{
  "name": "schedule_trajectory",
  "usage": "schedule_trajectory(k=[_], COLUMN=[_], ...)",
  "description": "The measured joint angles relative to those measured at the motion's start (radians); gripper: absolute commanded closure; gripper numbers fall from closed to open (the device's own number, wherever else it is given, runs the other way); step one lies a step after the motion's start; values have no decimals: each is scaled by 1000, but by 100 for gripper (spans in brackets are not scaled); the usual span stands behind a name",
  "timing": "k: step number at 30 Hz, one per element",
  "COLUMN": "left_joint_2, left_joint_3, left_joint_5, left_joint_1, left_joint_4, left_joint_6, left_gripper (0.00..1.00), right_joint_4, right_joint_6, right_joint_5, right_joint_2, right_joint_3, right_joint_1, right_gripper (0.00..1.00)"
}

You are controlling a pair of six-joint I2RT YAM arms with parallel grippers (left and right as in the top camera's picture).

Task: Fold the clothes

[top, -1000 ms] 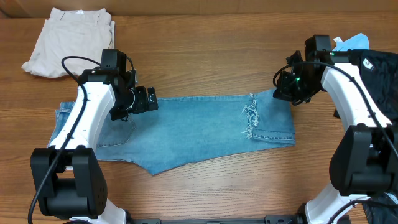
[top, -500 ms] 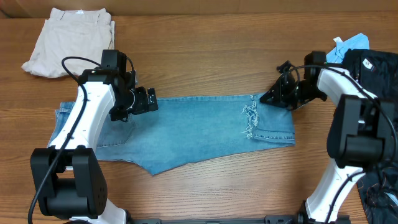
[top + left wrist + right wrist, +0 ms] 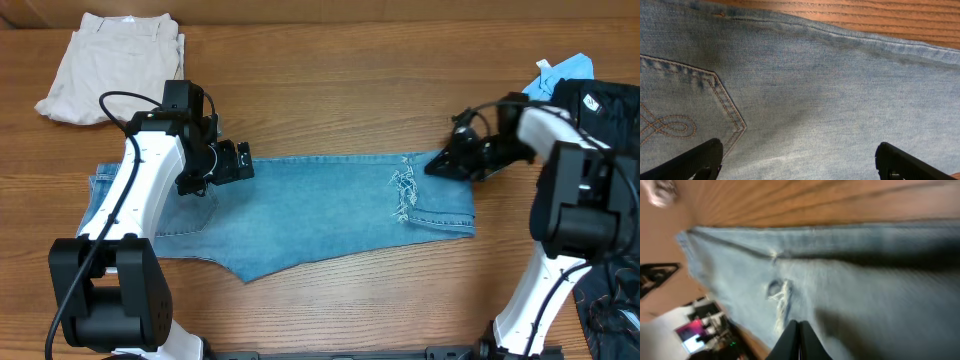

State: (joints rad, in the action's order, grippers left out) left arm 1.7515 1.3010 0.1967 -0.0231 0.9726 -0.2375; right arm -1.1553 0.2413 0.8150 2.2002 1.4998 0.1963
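The light-blue jeans (image 3: 320, 210) lie flat across the table, folded lengthwise, with the waist at the left and the frayed hems at the right. My left gripper (image 3: 243, 160) hovers open over the jeans' upper edge near the waist. In the left wrist view its jaws (image 3: 797, 155) are spread wide above the denim (image 3: 830, 90), beside a stitched back pocket (image 3: 685, 110). My right gripper (image 3: 432, 167) is shut at the upper right hem corner. In the blurred right wrist view its fingers (image 3: 799, 330) are pressed together just above the denim (image 3: 865, 280), and no cloth shows between them.
Folded cream-beige trousers (image 3: 110, 65) lie at the back left. Black garments (image 3: 610, 110) with a small bright-blue cloth (image 3: 565, 72) sit at the back right edge. Bare wooden table (image 3: 330, 90) lies behind the jeans.
My right arm has swung down and its gripper has moved left and lower onto the jeans' hem corner. The left arm has not moved, and the jeans' upper right corner has come down flat.
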Motion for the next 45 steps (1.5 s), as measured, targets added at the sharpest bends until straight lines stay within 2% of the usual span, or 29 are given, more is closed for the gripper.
schedule_trajectory(k=[4,8,12,15,20,22,24,29,36,37,39,40,41,43,45], left_joint_2=[0,0,0,0,0,0,0,0,0,0,0,0,0,0,0], left_joint_3=[0,0,0,0,0,0,0,-1,-1,-1,-1,-1,-1,-1,-1], left_joint_5=[0,0,0,0,0,0,0,0,0,0,0,0,0,0,0], left_joint_1=[0,0,0,0,0,0,0,0,0,0,0,0,0,0,0], left_joint_4=[0,-1,-1,-1,0,0,-1,0,5,5,6,6,7,8,10], left_joint_6=[0,0,0,0,0,0,0,0,0,0,0,0,0,0,0], left_gripper=[0,0,0,0,0,0,0,0,0,0,0,0,0,0,0], right_joint_4=[-202,-298,-261,-169,68,145,193,180,-63,-84,-92,-86,-74,-42,-19], right_joint_6=[76,156,195,205,167,131,109,79,112,120,125,119,111,95,53], right_joint_5=[47,69,86,91,95,138,166,166,149,149,146,139,121,76,8], right_joint_2=[-10,-34,-43,-43,-43,-49,-62,-66,-64,-64,-64,-64,-64,-64,-64], right_joint_3=[107,115,40,-76,-271,-332,-369,-387,-263,-226,-165,-140,-121,-103,-99], right_joint_1=[83,118,108,97,101,110,119,122,123,123,123,124,124,124,124], right_gripper=[94,94,93,92,80,80,86,94,96,92,73,56,45,7,2])
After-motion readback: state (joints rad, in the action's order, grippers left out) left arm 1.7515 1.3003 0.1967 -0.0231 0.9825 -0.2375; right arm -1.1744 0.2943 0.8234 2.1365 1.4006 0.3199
